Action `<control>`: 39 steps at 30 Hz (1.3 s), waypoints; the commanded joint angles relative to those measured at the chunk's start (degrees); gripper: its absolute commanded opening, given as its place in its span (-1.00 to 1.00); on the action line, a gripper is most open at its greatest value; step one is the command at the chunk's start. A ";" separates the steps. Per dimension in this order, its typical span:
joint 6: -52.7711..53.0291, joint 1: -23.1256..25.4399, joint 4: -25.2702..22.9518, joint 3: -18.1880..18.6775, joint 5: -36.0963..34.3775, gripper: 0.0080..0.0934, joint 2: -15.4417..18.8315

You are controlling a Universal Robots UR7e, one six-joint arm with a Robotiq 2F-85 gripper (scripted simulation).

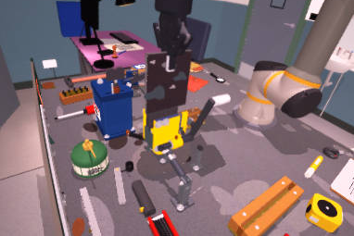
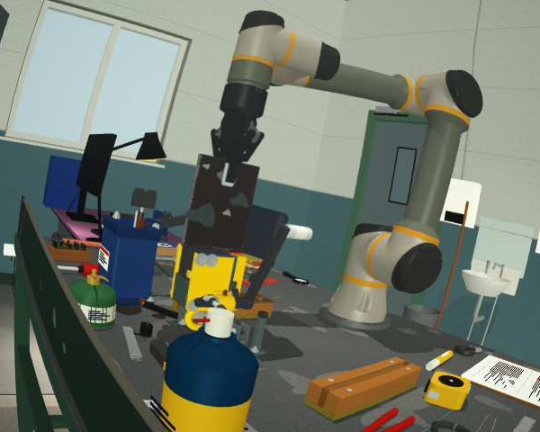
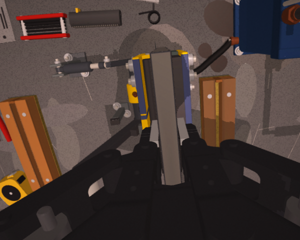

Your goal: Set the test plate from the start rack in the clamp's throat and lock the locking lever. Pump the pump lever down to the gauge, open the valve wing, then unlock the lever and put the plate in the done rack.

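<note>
In the middle of the workbench stands the yellow clamp (image 1: 163, 131) (image 2: 205, 274) (image 3: 160, 85). I hold the dark test plate (image 1: 167, 82) (image 2: 221, 207) (image 3: 167, 113) upright by its top edge in my closed gripper (image 1: 170, 66) (image 2: 229, 174) (image 3: 168, 137), its lower edge at the top of the clamp's throat. The locking lever (image 1: 206, 112) (image 2: 273, 260) with a white grip slants up to the clamp's right. The blue pump box (image 1: 112, 106) (image 2: 130, 258) (image 3: 273, 27) stands left of the clamp. An orange rack (image 3: 217, 106) lies just behind the clamp; another (image 1: 266, 207) (image 2: 363, 383) (image 3: 28, 139) lies near the front right.
A green canister (image 1: 89, 158) (image 2: 93, 300) stands at the bench's left edge and a blue and yellow bottle (image 2: 210, 376) at the front. A grey strut (image 1: 183, 182) (image 3: 78, 67) extends from the clamp. A yellow tape measure (image 1: 324, 211) (image 2: 447, 389) (image 3: 12, 190) lies front right.
</note>
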 commanded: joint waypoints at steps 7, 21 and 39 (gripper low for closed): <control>0.00 0.00 -3.80 2.72 0.00 -1.00 0.41; 0.00 0.00 -7.80 5.81 0.00 -1.00 1.30; 0.00 0.00 -8.15 6.09 0.00 -1.00 1.40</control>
